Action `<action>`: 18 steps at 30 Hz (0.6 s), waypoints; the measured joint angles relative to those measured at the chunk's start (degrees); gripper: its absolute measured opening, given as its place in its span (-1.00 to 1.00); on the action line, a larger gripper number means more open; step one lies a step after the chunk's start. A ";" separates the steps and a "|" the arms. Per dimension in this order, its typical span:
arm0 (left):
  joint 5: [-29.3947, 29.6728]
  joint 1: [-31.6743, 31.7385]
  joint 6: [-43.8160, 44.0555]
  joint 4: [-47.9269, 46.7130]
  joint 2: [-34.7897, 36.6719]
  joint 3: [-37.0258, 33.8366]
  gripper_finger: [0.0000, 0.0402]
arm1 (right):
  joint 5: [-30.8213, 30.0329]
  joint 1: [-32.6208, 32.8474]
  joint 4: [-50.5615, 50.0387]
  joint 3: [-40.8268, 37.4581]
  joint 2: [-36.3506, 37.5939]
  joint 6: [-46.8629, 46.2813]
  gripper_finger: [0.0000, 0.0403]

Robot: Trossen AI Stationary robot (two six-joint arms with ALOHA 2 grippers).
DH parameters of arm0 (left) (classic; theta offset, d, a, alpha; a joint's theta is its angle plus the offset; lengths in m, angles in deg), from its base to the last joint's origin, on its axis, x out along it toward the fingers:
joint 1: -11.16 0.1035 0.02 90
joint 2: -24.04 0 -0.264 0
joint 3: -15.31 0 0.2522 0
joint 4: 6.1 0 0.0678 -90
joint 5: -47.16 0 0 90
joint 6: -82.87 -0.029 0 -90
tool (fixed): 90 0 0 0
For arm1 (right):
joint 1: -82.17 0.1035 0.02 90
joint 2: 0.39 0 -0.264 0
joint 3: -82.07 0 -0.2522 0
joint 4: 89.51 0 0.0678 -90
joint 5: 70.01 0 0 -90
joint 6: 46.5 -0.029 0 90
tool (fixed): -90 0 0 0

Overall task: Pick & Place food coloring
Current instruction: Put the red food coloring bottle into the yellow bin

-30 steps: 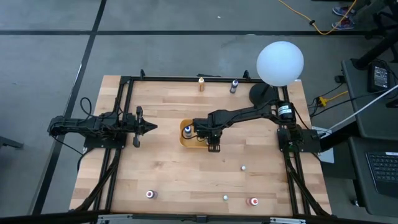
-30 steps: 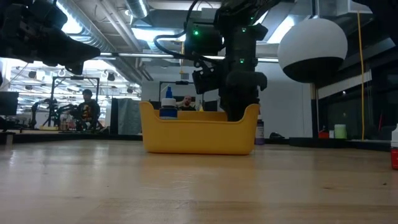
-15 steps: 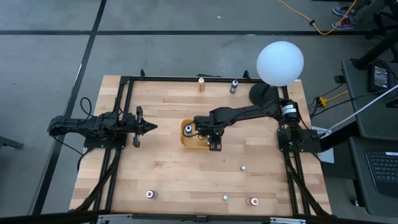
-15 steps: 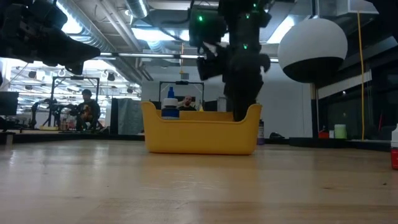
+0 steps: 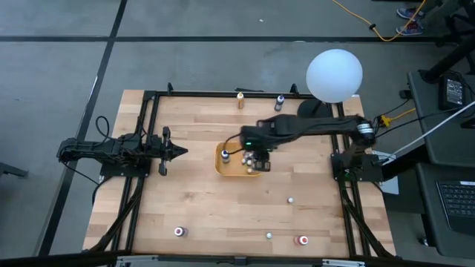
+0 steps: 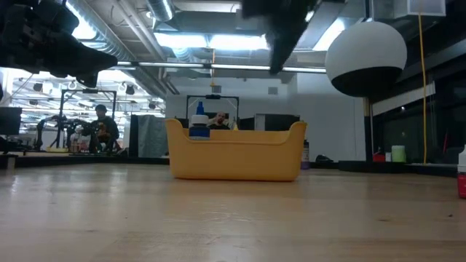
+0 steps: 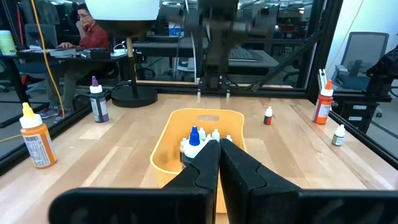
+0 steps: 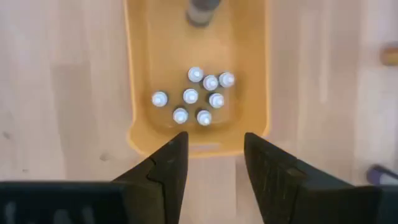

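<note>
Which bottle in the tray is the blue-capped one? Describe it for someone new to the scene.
Start at the orange-yellow tray in the middle of the wooden table. Whitish-capped bottles cluster together inside it. The blue-capped bottle stands apart at the end toward the left arm, visibly taller, poking above the rim in the low view.

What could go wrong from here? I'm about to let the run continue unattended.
The right gripper hangs open and empty above the yellow tray, where eight small white-capped bottles stand packed together; another drop there might topple them. The bottles left on the table, like the red one near the front edge, could be nudged off during a grasp.
</note>
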State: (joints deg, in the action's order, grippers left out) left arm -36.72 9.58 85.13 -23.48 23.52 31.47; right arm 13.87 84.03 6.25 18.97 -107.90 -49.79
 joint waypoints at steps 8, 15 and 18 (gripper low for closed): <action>-0.06 0.00 0.00 -0.02 0.00 0.00 -0.97 | -0.43 8.51 1.38 -17.17 20.39 -9.02 -0.21; -0.03 0.02 0.00 -0.02 0.00 0.00 -0.95 | -2.11 21.76 0.97 -25.63 31.18 -23.13 -0.21; -0.03 0.01 0.00 0.00 0.00 0.00 -0.95 | -4.42 26.67 -1.57 -25.66 31.83 -28.00 -0.21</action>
State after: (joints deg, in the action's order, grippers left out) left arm -36.75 9.59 85.13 -23.49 23.52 31.47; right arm 9.45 110.71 4.68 -6.69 -76.07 -77.79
